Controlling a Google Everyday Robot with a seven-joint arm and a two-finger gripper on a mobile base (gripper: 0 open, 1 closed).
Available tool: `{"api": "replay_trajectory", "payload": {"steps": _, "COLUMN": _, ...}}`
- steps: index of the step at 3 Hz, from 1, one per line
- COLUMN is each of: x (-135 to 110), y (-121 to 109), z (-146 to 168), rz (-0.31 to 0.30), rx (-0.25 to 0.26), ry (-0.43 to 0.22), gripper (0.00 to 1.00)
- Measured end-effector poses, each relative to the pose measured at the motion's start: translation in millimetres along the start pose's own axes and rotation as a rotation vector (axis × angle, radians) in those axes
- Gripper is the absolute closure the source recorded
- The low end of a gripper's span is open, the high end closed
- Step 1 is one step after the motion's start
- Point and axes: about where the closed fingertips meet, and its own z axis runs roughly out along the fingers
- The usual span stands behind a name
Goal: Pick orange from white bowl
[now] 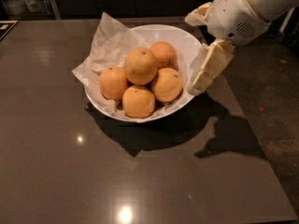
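The orange (140, 65), the largest one with yellow-orange peel and a dark stem dot, sits on top of a pile of slightly smaller oranges in the white bowl (164, 31). The bowl is lined with crumpled white paper (108, 38) and stands on the dark table. My gripper (192, 55) is at the bowl's right rim, open and empty. One cream finger (210, 68) hangs down beside the rim, and the other (198, 15) sticks out above it. It is to the right of the orange and apart from it.
A deeper-orange fruit (166, 84) lies nearest the gripper, with others at the front (138, 101), left (113, 83) and back (164, 53). The dark glossy table (56, 162) ends at its right edge (254, 139), with speckled floor beyond.
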Motion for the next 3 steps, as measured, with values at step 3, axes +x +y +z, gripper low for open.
{"api": "replay_trajectory", "payload": {"steps": 3, "x": -24, "y": -22, "z": 50, "rz": 0.011, "rx": -0.098, "ry": 0.005, "gripper": 0.16}}
